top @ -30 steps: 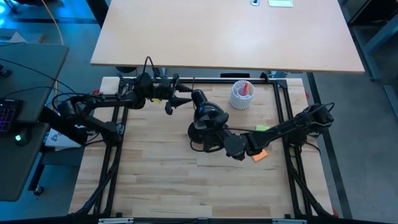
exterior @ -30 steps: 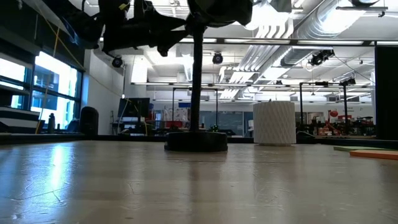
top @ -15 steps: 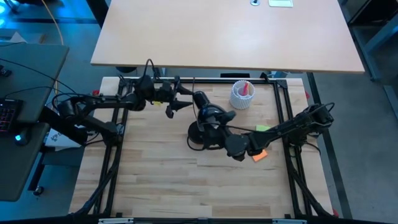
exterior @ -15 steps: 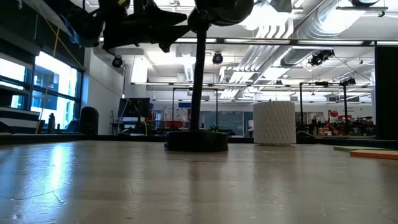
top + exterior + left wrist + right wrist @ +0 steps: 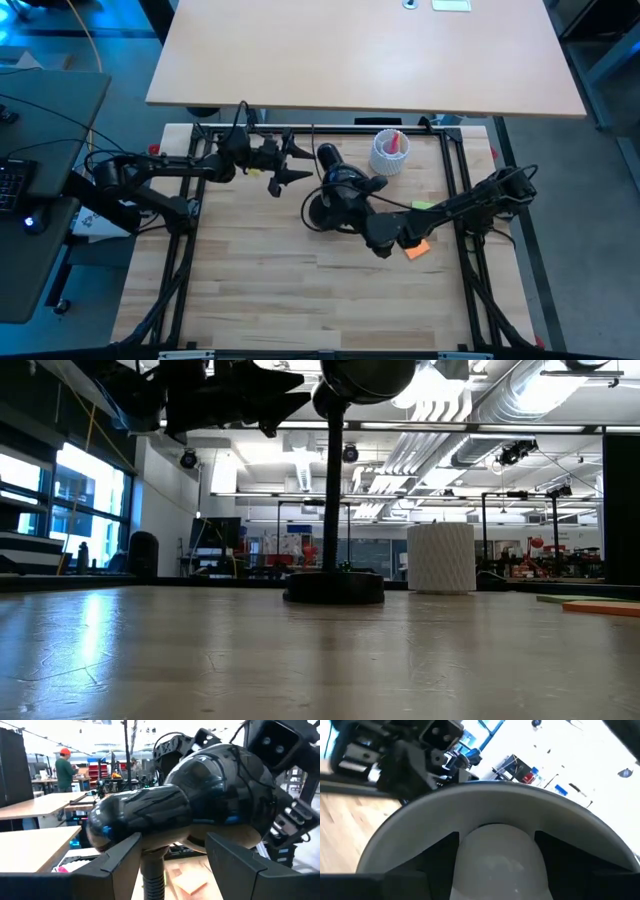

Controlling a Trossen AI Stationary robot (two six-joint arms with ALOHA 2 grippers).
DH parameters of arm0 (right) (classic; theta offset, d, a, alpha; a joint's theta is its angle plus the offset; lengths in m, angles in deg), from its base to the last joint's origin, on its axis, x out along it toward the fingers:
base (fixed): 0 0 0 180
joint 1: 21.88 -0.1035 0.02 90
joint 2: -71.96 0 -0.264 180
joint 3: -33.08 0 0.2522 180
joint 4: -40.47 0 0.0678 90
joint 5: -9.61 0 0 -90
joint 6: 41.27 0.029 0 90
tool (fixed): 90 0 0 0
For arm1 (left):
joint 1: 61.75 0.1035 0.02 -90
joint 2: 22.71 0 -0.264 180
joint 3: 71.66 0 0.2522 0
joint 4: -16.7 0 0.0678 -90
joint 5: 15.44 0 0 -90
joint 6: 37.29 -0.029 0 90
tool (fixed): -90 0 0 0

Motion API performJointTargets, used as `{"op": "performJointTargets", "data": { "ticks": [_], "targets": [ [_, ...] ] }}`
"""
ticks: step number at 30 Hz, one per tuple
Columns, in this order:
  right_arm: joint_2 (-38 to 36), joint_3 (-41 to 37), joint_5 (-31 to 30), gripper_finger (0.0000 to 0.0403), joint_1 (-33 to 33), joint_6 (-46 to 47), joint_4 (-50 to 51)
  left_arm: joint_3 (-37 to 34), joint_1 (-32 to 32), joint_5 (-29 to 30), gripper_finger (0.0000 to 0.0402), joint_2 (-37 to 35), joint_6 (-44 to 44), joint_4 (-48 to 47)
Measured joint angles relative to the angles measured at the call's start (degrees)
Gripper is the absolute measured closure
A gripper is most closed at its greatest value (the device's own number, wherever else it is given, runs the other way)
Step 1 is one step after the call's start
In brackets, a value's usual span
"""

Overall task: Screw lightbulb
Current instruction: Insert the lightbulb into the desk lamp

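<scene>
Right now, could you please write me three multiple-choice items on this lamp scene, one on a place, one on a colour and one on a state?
1. Where is the white frosted lightbulb?
A. inside the black desk lamp's round shade
B. in the white ribbed cup
C. on the table

2. What colour is the flat piece near the right arm?
A. blue
B. orange
C. white

3. How is the left hand?
A. open
B. shut on the cup
C. out of view

Answers: 1 A, the right wrist view shows it; 2 B, high view; 3 A, fingers spread beside the lamp.

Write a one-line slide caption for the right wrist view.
Right gripper holds the white lightbulb inside the lamp's shade, fingers on either side.
</scene>
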Motion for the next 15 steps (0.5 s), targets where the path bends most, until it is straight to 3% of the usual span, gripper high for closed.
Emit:
{"op": "performJointTargets", "data": {
  "ticks": [9, 15],
  "targets": [
    [0.00, 0.00, -1.79, 0.0162, -0.02, 18.72, -1.98, -0.02, -5.74, 9.65, 0.0186, -3.23, -8.70, -3.83],
    [-0.25, 0.00, -3.07, 0.0162, -0.02, 25.54, -2.79, -0.02, -9.97, 17.26, 0.0186, -6.92, -14.69, -10.76]
  ]
}}
